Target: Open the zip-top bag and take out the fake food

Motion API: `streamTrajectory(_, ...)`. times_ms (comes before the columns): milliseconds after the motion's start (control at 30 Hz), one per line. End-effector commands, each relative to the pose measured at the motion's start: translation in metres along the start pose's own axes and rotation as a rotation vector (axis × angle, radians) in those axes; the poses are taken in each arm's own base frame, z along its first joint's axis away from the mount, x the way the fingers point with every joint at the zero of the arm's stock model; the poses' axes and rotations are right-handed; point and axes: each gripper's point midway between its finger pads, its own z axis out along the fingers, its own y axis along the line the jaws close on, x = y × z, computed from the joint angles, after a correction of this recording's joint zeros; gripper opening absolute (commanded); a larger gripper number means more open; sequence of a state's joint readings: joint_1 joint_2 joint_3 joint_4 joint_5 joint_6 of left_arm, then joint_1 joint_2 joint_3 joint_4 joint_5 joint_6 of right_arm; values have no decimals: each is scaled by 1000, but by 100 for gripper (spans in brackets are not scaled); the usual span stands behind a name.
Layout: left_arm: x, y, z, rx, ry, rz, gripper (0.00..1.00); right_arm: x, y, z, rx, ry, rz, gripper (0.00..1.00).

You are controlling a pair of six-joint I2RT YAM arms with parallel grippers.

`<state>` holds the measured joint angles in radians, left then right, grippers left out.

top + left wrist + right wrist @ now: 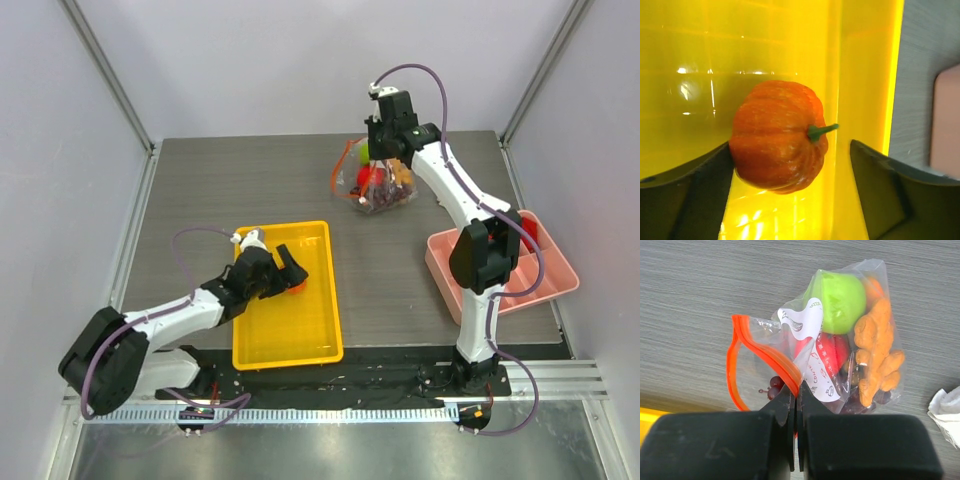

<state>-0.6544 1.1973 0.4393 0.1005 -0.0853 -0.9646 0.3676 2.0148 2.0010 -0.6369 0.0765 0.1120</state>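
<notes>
The zip-top bag (375, 185) hangs from my right gripper (378, 158) at the back of the table. In the right wrist view my right gripper (796, 385) is shut on the bag's orange-red zip strip (732, 365), and the mouth gapes in a loop. Inside the bag (812, 325) are a green apple (842, 295), a red piece (832, 352), a tan cluster (875, 350) and purple grapes (775, 385). My left gripper (293, 272) is open over the yellow tray (285, 330). An orange pumpkin (777, 135) sits between its fingers, against the left finger (700, 185) and apart from the right.
A pink tray (545, 270) stands at the right, next to the right arm. A white crumpled cloth (946, 407) lies beside the bag. The yellow tray's wall (865, 75) runs close to the pumpkin.
</notes>
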Motion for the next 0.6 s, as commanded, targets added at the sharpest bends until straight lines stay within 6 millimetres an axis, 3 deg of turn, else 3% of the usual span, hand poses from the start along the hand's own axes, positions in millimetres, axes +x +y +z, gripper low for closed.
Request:
streamTrajectory(0, -12, -6, 8, -27, -28, 4, 100, -27, 11, -18, -30, -75, 4, 1)
streamTrajectory(67, -13, -11, 5, -8, -28, 16, 100, -27, 11, -21, -28, -74, -4, 1)
streamTrajectory(167, -28, -34, -8, 64, -44, 86, 100, -26, 9, -22, -19, -75, -8, 1)
streamTrajectory(300, -60, -90, -24, 223, -98, 193, 81, -27, 8, -25, -18, -79, -10, 1)
streamTrajectory(333, -77, -121, -31, 306, -127, 238, 77, -27, 8, -25, -17, -77, -12, 1)
streamTrajectory(367, -86, -137, -32, 338, -130, 255, 72, -26, 9, -26, -22, -77, -10, 1)
streamTrajectory(400, -85, -140, -19, 327, -98, 266, 62, -28, 10, -28, -29, -80, -10, 1)
streamTrajectory(433, -108, -164, -23, 372, -142, 270, 58, -28, 11, -28, -34, -83, -8, 2)
streamTrajectory(567, -141, -195, 13, 420, -120, 256, 43, -34, 18, -32, -64, -92, 11, 1)
